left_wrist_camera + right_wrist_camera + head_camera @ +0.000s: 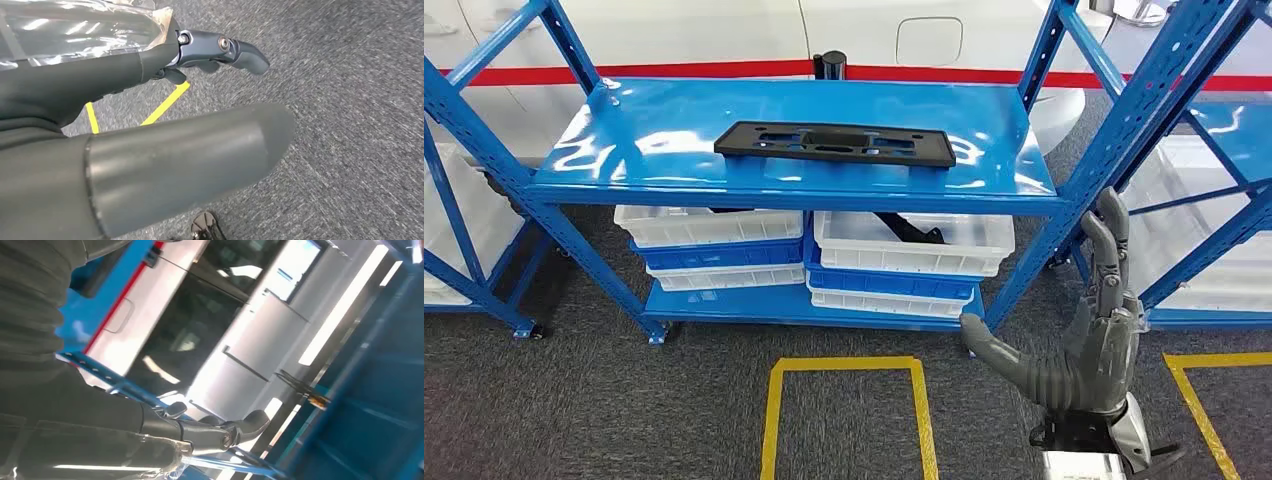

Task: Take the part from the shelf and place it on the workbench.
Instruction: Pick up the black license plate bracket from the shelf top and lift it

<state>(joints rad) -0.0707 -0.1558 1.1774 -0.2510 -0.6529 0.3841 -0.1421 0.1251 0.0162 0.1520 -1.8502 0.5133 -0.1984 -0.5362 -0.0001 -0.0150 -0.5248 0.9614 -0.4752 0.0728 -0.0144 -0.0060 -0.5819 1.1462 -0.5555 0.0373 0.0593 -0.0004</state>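
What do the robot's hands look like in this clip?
The right hand is grey, with ribbed, segmented fingers and a thick thumb on a dark wrist with a silver-white section below. The left hand has a smooth, thick grey thumb, darker blue-grey fingers with visible screws, and clear shiny plastic wrap over its cover.

floor: grey carpet [574, 420] with yellow tape outlines [844, 366] | furniture: blue steel shelf rack [1064, 195], glossy top, white and blue bins [904, 265] stacked on its lower level | behind: white car body [704, 30] with red stripe [674, 70] | light: bright ceiling strips [340, 310]
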